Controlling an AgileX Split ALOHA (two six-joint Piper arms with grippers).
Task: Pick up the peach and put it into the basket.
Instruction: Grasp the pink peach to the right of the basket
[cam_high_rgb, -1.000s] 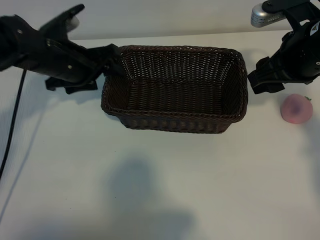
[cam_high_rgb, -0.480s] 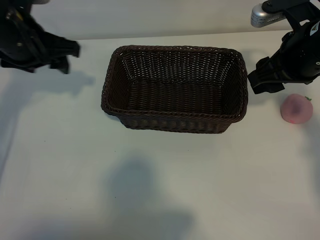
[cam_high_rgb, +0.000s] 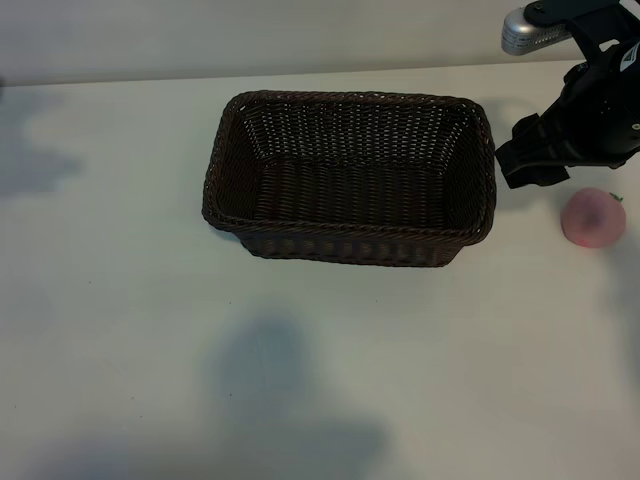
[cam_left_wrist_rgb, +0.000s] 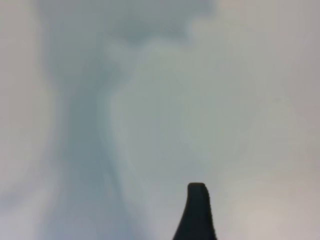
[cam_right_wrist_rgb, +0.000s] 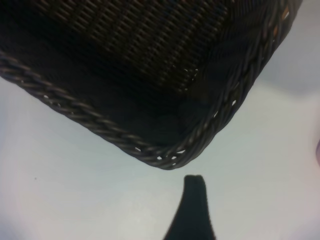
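The dark-brown wicker basket (cam_high_rgb: 350, 180) stands empty at the table's middle. The pale-pink peach (cam_high_rgb: 593, 217) lies on the table to the right of it, clear of the basket. My right gripper (cam_high_rgb: 517, 162) hovers between the basket's right end and the peach, a little behind the peach, open with nothing in it. In the right wrist view one of its fingertips (cam_right_wrist_rgb: 194, 187) hangs just outside a rounded basket corner (cam_right_wrist_rgb: 175, 154). My left arm is out of the exterior view. In the left wrist view only a dark part of the left gripper (cam_left_wrist_rgb: 197, 212) shows over bare table.
The white table (cam_high_rgb: 320, 380) spreads in front of the basket, with a soft shadow on it. A silver fitting (cam_high_rgb: 535, 30) sits above the right arm at the back right. A shadow falls on the far left of the table.
My left arm has drawn back from the basket's left end and left the exterior view to the left. The right arm, the basket and the peach have not moved.
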